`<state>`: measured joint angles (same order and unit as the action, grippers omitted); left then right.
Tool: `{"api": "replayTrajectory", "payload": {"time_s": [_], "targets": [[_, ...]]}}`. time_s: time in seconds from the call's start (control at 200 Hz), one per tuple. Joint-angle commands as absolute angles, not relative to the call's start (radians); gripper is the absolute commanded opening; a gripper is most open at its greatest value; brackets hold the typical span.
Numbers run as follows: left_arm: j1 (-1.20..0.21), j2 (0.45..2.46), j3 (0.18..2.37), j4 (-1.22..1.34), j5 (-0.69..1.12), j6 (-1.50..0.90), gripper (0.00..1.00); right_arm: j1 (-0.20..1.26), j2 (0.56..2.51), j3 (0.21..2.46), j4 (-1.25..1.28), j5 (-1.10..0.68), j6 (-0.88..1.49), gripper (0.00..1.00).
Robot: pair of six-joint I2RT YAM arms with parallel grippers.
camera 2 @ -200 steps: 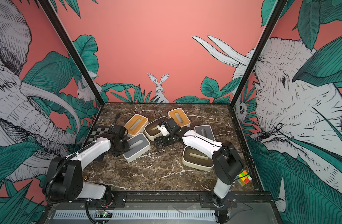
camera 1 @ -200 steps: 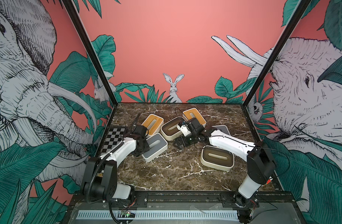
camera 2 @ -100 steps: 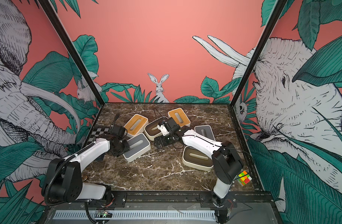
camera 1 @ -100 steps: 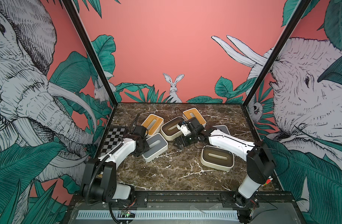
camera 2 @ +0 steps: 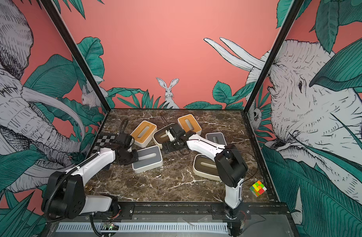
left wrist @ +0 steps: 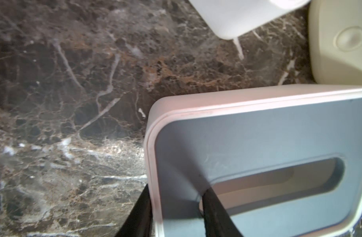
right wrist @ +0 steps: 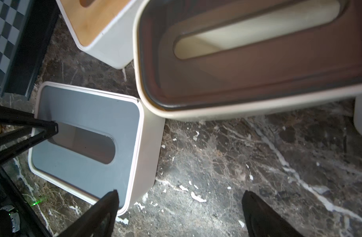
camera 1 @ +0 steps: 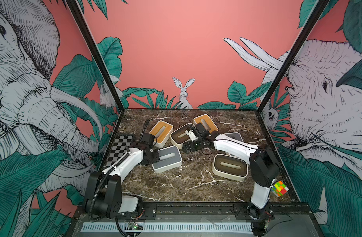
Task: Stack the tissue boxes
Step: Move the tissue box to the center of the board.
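Several tissue boxes lie on the marble. Two have tan lids [camera 1: 161,131] [camera 1: 205,123], and two have dark brown lids [camera 1: 181,135] [camera 1: 230,166]. A grey one [camera 1: 234,136] is half hidden behind my right arm. My left gripper [camera 1: 155,157] [left wrist: 177,209] is shut on the short end of the near grey-lidded box [camera 1: 168,159] [left wrist: 258,133]. One finger is outside the wall and the other is in the slot. My right gripper [camera 1: 191,146] [right wrist: 180,205] hangs open over bare marble, between that grey box [right wrist: 89,127] and the dark brown box [right wrist: 258,71].
A flat checkerboard [camera 1: 119,147] lies at the left edge under my left arm. A multicoloured cube [camera 1: 279,188] sits at the front right corner. Patterned walls close in the left, back and right sides. A black rail runs along the front.
My left fingers have closed in on the end of the grey-lidded box. My right gripper stays in about the same place, with its jaws slightly narrower.
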<state>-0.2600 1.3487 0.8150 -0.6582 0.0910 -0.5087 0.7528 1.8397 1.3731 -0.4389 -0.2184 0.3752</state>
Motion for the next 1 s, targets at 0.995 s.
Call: {"api": "replayTrajectory", "payload": {"time_s": [0.995], "targets": [[-0.678,1.587,1.019,-0.618,0.069,-0.735,0.08,0.636,1.496,1.029,-0.473,-0.225,0.488,0.96]]}}
